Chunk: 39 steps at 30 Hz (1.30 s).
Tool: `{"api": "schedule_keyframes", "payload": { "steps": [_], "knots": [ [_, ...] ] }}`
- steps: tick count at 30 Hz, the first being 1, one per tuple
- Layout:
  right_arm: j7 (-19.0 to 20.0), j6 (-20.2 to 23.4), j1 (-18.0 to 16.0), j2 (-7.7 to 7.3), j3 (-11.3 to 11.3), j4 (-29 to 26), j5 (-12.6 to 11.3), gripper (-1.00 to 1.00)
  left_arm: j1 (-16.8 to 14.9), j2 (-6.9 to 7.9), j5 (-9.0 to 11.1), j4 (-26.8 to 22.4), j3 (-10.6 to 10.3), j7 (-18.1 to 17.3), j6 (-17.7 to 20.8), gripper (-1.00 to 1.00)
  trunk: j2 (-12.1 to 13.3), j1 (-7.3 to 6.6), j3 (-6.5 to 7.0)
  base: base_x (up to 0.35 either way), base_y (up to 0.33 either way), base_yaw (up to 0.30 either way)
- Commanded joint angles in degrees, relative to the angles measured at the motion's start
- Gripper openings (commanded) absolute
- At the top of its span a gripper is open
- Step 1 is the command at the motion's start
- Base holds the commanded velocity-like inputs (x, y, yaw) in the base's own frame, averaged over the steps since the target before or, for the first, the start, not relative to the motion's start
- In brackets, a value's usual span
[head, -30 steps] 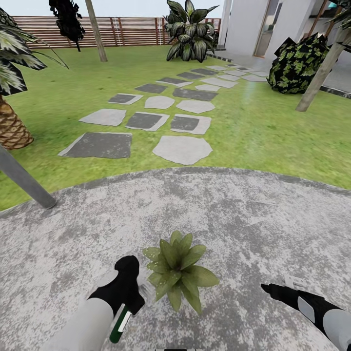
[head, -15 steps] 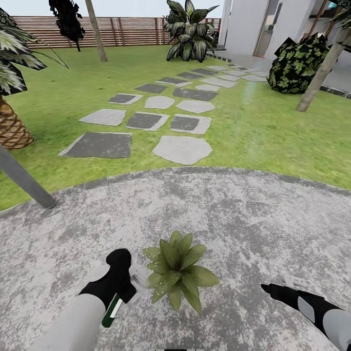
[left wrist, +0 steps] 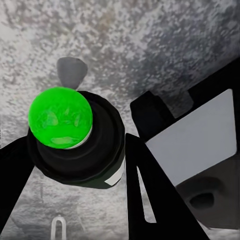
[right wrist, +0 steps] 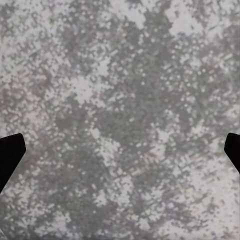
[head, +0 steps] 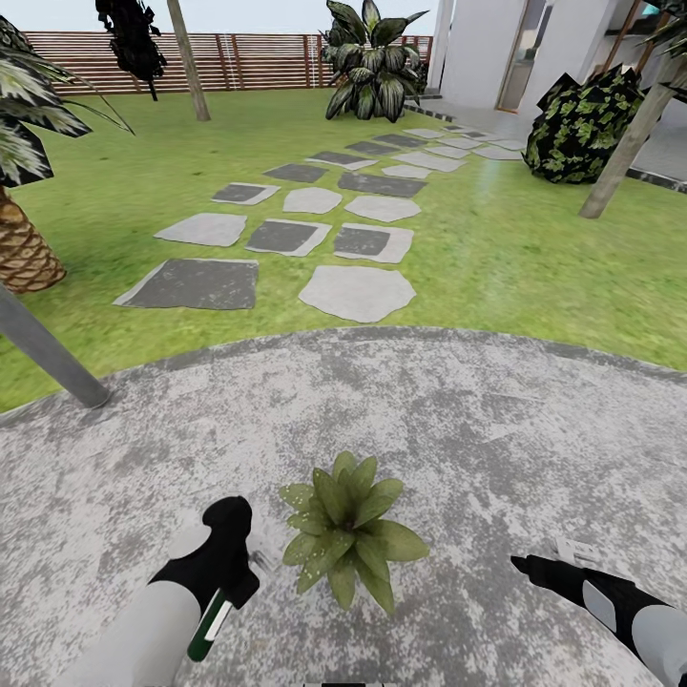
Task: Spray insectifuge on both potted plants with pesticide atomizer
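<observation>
Nearest, the black left gripper (head: 232, 553) clamps the slim dark-green pesticide atomizer (head: 209, 625), just left of one low green-leaved potted plant (head: 345, 539) on the mottled-grey round patio (head: 496, 448). At near right the black right gripper (head: 534, 568) hangs over bare paving, fingers spread wide apart. One grey slanted pole (head: 48, 351) stands at the left. Farther off, grey stepping stones (head: 355, 291) cross the lawn (head: 534, 258) toward the white house.
</observation>
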Motion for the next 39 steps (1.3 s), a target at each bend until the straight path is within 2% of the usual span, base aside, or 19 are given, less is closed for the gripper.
{"api": "schedule_keyframes", "payload": {
  "steps": [1, 21, 30, 39],
  "knots": [
    [0.14, 0.29, -0.02, -0.04, 0.38, -0.07, -0.61, 1.0, -0.08, 0.0, -0.55, -0.23, -0.05, -0.58, 0.29, -1.0, -0.02, -0.01, -0.04, 0.0, 0.0, 0.0],
    [0.14, 0.29, -0.02, -0.04, 0.37, -0.07, -0.61, 1.0, -0.56, -0.21, -0.72, -0.4, -0.21, -0.93, 0.56, -1.0, -0.02, -0.01, -0.04, 0.049, 0.039, 0.0],
    [0.14, 0.29, -0.02, -0.04, 0.37, -0.05, -0.59, 1.0, -0.59, -1.18, -0.71, -0.41, -0.32, -1.02, 0.64, -1.0, -0.02, -0.01, -0.04, 0.109, 0.0, 0.0],
    [0.14, 0.29, -0.02, -0.04, 0.37, -0.03, -0.6, 1.0, 0.01, -0.89, -0.74, 0.37, -0.39, -0.77, 0.31, -1.0, -0.02, -0.01, -0.04, 0.089, 0.0, 0.0]
  ]
}}
